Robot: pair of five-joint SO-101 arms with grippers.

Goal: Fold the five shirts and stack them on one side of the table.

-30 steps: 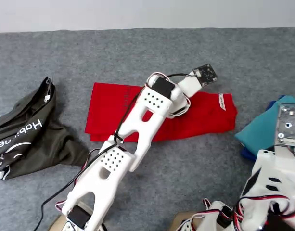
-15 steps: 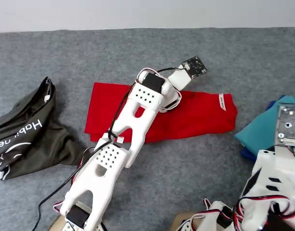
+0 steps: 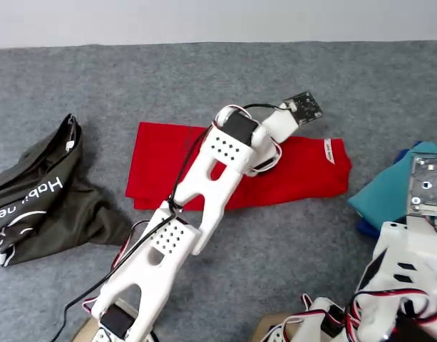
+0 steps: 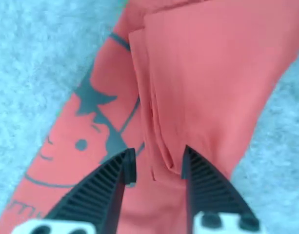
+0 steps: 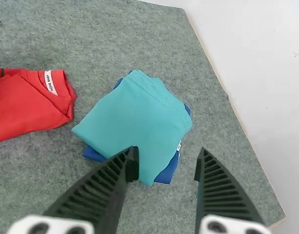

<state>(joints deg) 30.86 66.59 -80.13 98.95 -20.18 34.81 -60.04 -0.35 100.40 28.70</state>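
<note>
Our right gripper (image 5: pixel 167 156) hangs spread over the teal shirt (image 5: pixel 134 114) near the mat edge (image 5: pixel 204 58). Farther out, our left gripper (image 4: pixel 157 161), also spread, straddles a fold of the red shirt (image 3: pixel 161 164) mid-table, whose white neck label (image 5: pixel 50 82) carries print.

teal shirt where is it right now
In the high view the teal shirt lies folded at the right edge of the table, on top of a blue shirt, just right of the red shirt; the right gripper hangs open above it.
</note>
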